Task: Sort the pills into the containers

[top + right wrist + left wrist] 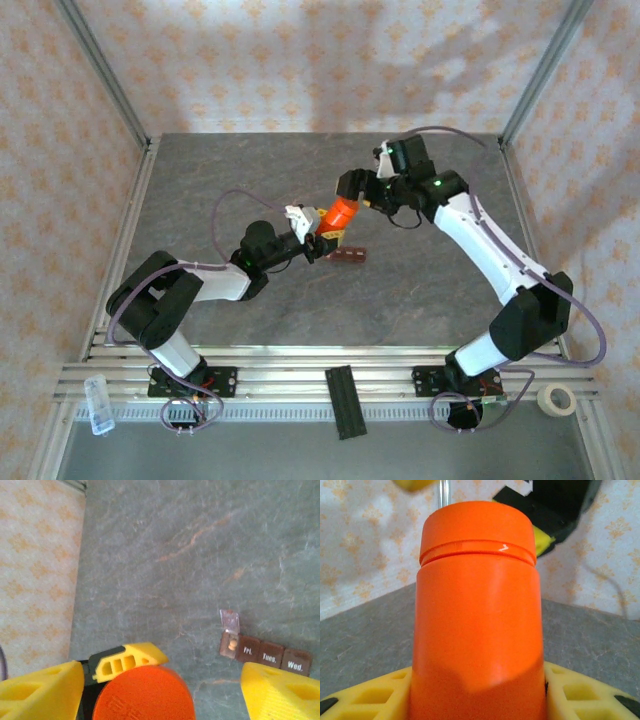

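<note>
The grey stone-patterned desk (200,190) stands inside papered walls, and both arms reach in over its middle. The left arm comes from the near left, and its left hand (322,238) is clamped on the lower body of an orange bottle (340,213). In the left wrist view the yellow fingers (370,695) press against either side of the bottle's base. The bottle leans away from that hand, up off the desk, with its cap (144,695) on. The right arm bends in from the far right, and the right hand (352,192) sits at the cap end with its jaws spread wide. In the right wrist view its yellow fingers (40,690) flank the cap with a gap on each side, touching nothing. A black ribbed bar (345,402) lies across the rails at the near edge, between the two arm bases, and a tape roll (557,400) sits at the near right corner. The container strip (348,256), dark reddish-brown, lies flat on the desk just beside the left hand, under the bottle. The closed compartments in view read Fri., Tues. and Wed. (in that odd order). The end compartment's clear lid (230,621) stands open, and one small pale pill (232,644) lies inside it.
</note>
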`<state>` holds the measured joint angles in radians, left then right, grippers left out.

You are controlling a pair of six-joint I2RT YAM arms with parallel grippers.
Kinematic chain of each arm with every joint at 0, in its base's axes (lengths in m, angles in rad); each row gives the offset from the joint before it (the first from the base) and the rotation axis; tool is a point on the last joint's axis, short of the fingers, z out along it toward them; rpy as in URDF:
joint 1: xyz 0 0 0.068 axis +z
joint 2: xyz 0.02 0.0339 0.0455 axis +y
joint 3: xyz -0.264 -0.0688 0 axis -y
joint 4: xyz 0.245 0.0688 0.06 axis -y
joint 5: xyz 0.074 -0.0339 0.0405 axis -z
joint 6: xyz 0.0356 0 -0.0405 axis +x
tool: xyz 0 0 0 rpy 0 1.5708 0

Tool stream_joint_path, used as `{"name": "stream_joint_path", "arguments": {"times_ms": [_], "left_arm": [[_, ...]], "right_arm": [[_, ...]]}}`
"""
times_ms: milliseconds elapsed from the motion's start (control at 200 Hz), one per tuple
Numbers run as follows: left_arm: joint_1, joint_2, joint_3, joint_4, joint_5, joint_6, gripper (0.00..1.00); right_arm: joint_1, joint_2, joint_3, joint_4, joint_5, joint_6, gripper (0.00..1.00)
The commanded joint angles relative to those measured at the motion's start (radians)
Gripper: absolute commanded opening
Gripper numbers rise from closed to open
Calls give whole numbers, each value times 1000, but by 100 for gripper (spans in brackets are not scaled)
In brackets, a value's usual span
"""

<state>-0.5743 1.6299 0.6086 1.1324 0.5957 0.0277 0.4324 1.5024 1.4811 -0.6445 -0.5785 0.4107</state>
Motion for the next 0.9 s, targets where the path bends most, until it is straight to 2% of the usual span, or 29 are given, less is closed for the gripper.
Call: {"name": "stream_joint_path", "arguments": {"times_ms": [0,195,290,896], "left_arm": [[-4,-7,12,85,19,25,0],[-3,-15,17,83,43,16,0],[-2,-20,22,81,55,11,0],[-2,-53,25,63,74,5,0]], "right_arm": [[-41,-29,99,-67,-52,-134,84],[-63,36,251,-316,-190,-549,84],[-64,68,270,-387,-224,-646,82],[-43,166,269,-429,-302,-688,74]]}}
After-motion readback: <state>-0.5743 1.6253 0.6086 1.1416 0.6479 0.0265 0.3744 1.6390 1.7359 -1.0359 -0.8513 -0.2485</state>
